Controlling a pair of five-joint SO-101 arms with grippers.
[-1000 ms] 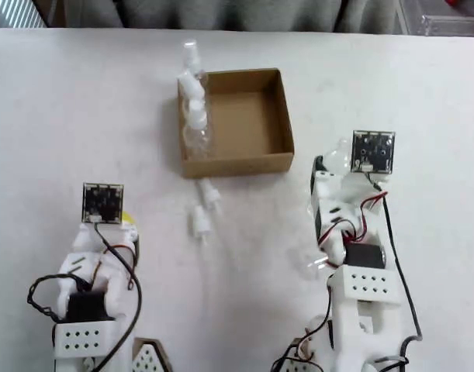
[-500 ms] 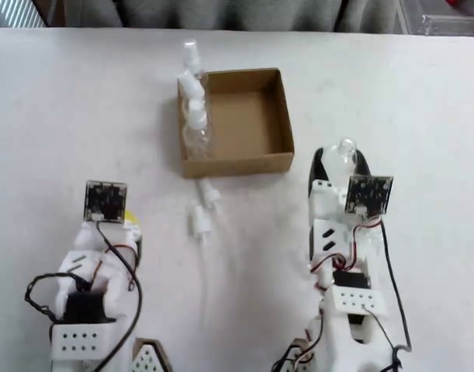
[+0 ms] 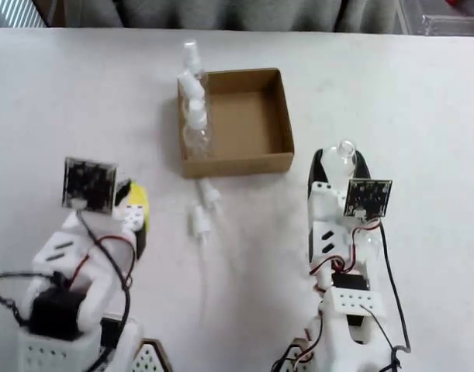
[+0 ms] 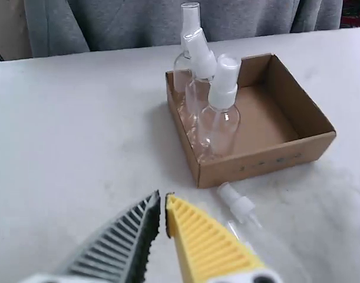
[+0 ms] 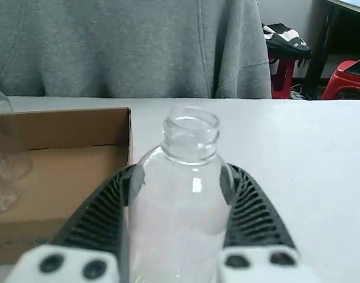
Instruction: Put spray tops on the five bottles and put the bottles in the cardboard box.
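My right gripper (image 5: 182, 177) is shut on a clear bottle (image 5: 180, 200) with an open neck and no top, held upright just right of the cardboard box (image 3: 244, 159). From above, that bottle (image 3: 345, 153) stands in the right gripper (image 3: 343, 164). Three capped bottles (image 3: 195, 105) stand in a row along the box's left wall (image 4: 181, 127). Two loose spray tops (image 3: 208, 193) (image 3: 200, 222) lie on the table in front of the box. My left gripper (image 4: 162, 203) is shut and empty, above the table, short of the nearer spray top (image 4: 235, 202). From above, the left gripper (image 3: 134, 200) is left of the tops.
The white table (image 3: 81, 101) spreads wide around the box on the left, right and far side. A grey cloth hangs behind the far edge. The box floor (image 3: 248, 116) is bare to the right of the bottles.
The left arm has risen and swung a little left, showing its yellow finger. The right wrist drew back a second ago, leaving the bottle upright, and has kept still since.
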